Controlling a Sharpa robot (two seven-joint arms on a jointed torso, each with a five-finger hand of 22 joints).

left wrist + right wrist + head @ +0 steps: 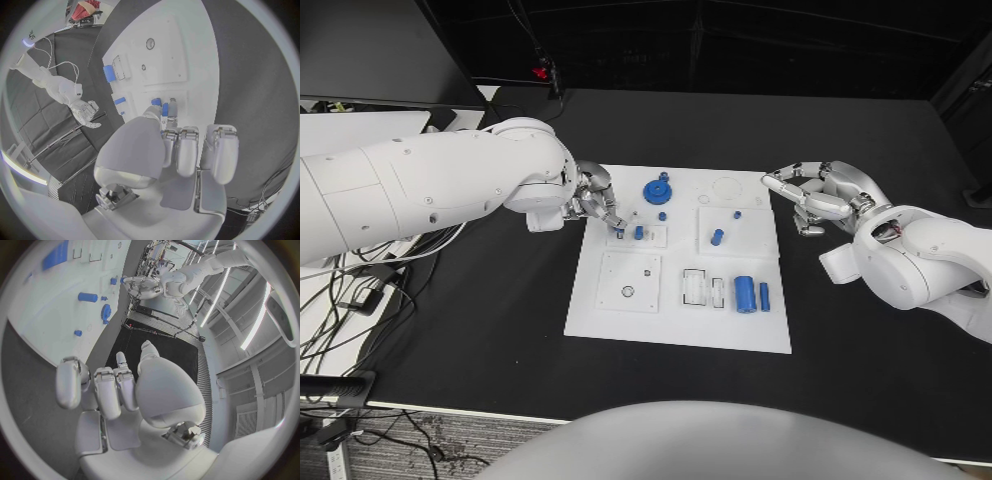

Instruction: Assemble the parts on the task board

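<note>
The white task board (678,300) lies mid-table. My left hand (596,205) hovers over its upper left, fingertips down at a small square plate (640,236). It pinches a small blue part (165,109) between thumb and finger, beside a blue peg (639,232) standing in that plate. A blue gear (656,190) sits just beyond. A blue peg (717,237) and a blue cylinder (744,294) lie further right. My right hand (822,195) hangs at the board's right edge, fingers loosely curled and holding nothing.
A white plate with a hole (629,282) and an empty white slot block (694,287) sit on the board's near half. A thin blue pin (763,296) lies beside the cylinder. Cables (358,290) hang off the table's left edge. Black tabletop (877,350) surrounds the board.
</note>
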